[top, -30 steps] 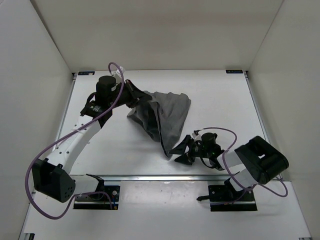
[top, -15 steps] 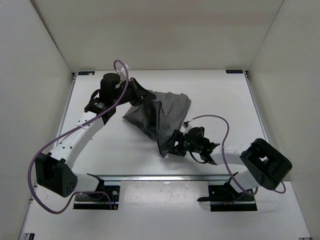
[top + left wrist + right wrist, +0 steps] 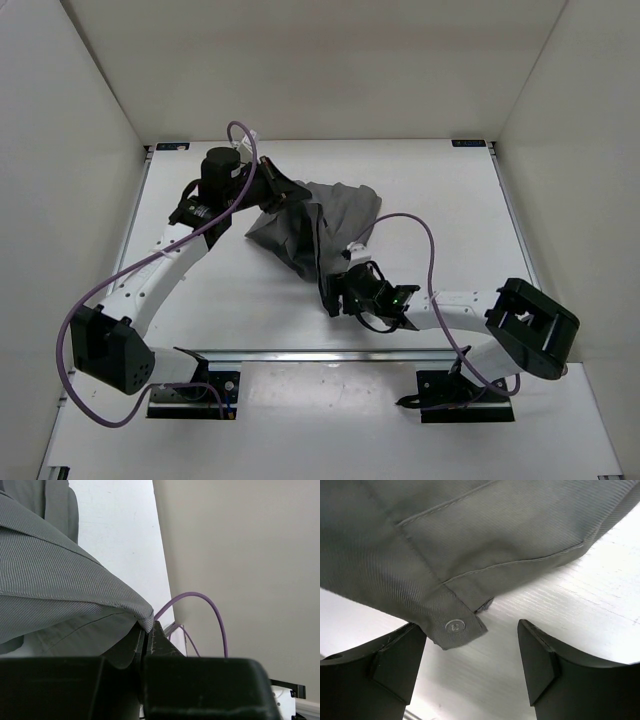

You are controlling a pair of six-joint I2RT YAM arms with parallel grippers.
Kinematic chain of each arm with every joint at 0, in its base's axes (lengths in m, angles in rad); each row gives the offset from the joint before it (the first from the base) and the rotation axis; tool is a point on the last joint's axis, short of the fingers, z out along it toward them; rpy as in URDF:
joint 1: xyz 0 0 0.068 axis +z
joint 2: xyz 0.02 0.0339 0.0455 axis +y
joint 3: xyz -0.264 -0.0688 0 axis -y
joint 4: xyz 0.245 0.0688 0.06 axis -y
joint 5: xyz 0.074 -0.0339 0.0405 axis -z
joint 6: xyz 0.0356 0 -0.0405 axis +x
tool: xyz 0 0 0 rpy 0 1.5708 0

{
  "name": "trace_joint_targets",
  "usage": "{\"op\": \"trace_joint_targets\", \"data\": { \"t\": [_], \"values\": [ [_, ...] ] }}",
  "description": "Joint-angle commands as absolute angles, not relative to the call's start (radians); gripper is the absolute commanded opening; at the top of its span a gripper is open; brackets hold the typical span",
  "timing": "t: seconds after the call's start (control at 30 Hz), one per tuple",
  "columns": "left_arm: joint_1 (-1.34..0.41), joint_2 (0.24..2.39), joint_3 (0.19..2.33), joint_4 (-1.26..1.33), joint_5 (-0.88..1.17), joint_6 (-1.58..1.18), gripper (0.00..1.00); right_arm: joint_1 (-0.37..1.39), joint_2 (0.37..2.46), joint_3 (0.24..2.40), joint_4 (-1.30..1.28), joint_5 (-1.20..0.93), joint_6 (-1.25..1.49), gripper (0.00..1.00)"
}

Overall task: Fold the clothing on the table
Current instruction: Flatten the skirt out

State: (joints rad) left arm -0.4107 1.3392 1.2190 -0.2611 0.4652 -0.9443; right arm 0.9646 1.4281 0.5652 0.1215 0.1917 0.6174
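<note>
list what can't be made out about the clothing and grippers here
Top view: where the left gripper pinches the clothing, hidden under its own wrist.
Top view: the right gripper's fingertips, too small against the dark fabric.
Left wrist view: most of the clothing, cut off by left and top edges.
Right wrist view: whether the button corner touches the table; no side angle.

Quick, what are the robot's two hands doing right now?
Left gripper: closed, pinching the clothing.
Right gripper: open, holding nothing, clothing corner between its fingers.
</note>
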Motion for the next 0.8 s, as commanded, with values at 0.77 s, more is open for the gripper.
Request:
{"op": "trace_joint_targets", "data": {
  "t": [0.77],
  "values": [
    [-0.382,1.296,1.174,-0.204,0.506,-0.957,0.00,1.161,1.453,0.649,0.158,0.453,0.394,0.67]
  ]
}}
